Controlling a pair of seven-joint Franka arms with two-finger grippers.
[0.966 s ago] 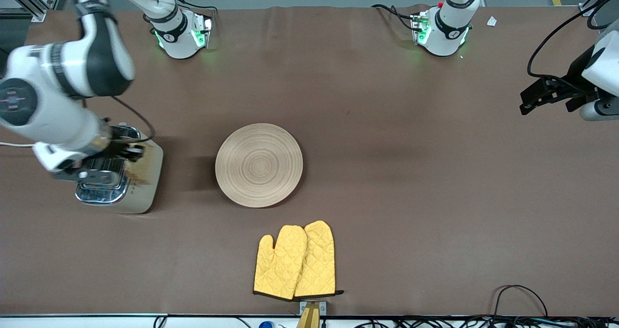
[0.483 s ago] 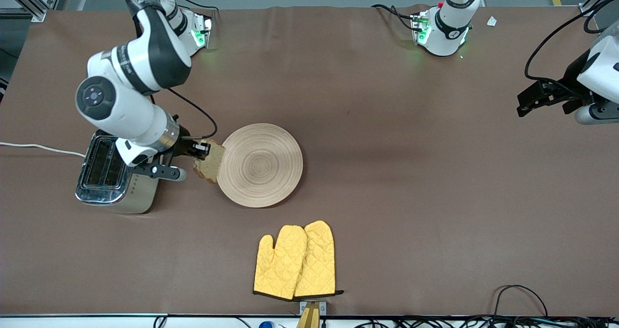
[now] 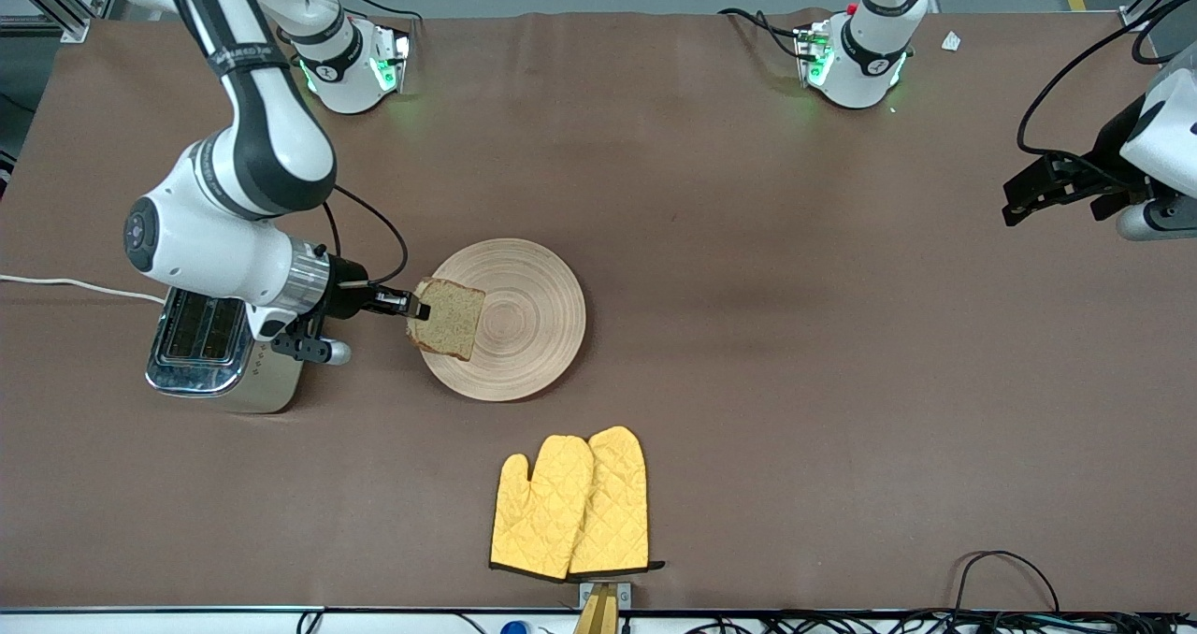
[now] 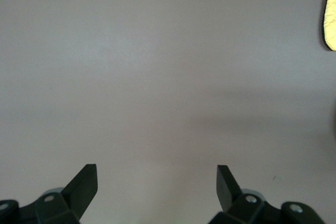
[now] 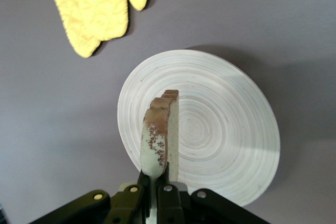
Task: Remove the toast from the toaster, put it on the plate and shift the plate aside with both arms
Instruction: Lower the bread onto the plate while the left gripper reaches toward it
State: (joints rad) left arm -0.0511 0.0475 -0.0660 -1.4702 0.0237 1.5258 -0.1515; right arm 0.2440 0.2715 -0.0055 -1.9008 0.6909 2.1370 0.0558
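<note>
The round beige wooden plate (image 3: 524,321) lies in the middle of the table. My right gripper (image 3: 418,306) is shut on the toast (image 3: 449,318), a speckled tan slice with a darker crust, and holds it over the plate's edge toward the right arm's end. In the right wrist view the toast (image 5: 159,139) stands edge-on between the fingers above the plate (image 5: 220,129). My left gripper (image 3: 1038,188) is open and empty, up over the left arm's end of the table, and waits there. The left wrist view shows the left gripper (image 4: 156,174) over bare brown table.
A chrome toaster (image 3: 220,349) stands at the right arm's end, under the right arm's wrist. A pair of yellow oven mitts (image 3: 572,505) lies nearer the front camera than the plate, also in the right wrist view (image 5: 97,6). Cables run along the front edge.
My right gripper has lifted the toast out of the toaster and carried it sideways to over the plate's edge. The left arm has barely moved.
</note>
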